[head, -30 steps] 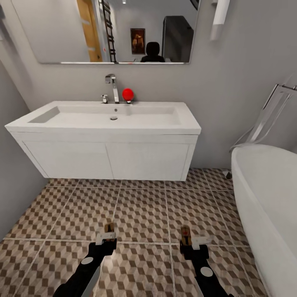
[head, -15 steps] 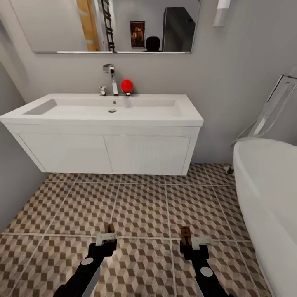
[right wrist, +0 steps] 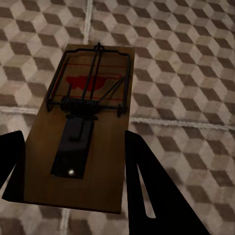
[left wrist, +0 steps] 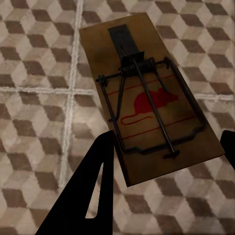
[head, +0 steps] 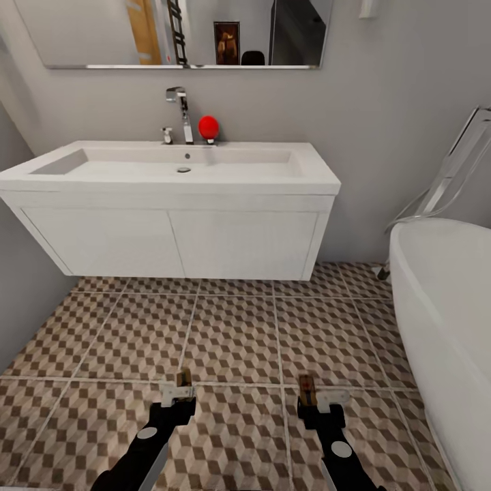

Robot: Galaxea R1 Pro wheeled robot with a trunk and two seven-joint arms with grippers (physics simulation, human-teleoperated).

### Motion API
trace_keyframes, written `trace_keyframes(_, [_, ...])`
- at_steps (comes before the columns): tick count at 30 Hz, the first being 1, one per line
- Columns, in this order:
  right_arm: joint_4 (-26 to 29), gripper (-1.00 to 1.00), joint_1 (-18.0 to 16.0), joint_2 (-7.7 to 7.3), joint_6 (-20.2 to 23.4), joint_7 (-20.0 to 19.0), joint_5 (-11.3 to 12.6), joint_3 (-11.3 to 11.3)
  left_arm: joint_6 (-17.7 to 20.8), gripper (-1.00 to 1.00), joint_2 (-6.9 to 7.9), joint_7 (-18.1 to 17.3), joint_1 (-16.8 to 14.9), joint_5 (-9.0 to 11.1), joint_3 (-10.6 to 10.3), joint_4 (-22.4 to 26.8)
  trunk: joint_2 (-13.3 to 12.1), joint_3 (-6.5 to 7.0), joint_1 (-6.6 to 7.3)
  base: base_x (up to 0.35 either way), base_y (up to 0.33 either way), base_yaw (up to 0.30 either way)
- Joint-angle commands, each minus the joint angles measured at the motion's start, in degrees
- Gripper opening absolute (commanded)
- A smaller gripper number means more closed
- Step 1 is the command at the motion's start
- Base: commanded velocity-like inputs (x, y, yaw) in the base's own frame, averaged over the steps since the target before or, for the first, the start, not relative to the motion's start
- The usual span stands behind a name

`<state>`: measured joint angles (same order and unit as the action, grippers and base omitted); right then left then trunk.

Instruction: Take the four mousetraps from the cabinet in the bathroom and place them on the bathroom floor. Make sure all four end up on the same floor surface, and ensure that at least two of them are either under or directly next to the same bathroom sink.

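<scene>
Robot rolling closer: sink (head: pixel 170 184) looming larger than second ago. Left pincer (head: pixel 178 390) clamping mousetrap (left wrist: pixel 147 95), right pincer (head: pixel 315 394) clamping second mousetrap (right wrist: pixel 85 127), both hovering over bathroom floor (head: pixel 232 334). Drop zone by sink nearing.

Tub (head: pixel 443 307) cut off by right edge.

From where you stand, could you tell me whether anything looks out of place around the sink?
One thing stands out: a red ball sits on the sink ledge beside the tap, odd for a bathroom. Otherwise all looks tidy; each claw, left and right, grips a mousetrap over the tiled floor.
</scene>
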<state>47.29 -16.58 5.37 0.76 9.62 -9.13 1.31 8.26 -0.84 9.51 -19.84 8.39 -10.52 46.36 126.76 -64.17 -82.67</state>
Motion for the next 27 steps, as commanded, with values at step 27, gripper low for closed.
trace_keyframes(27, [0.0,-1.0,0.0,-0.01,0.03,0.23,-0.28,0.18,0.27,-1.0,0.05,0.51,-0.03,0.48,-0.55,0.04,10.86,-7.39,-5.93,0.0,0.0,0.0])
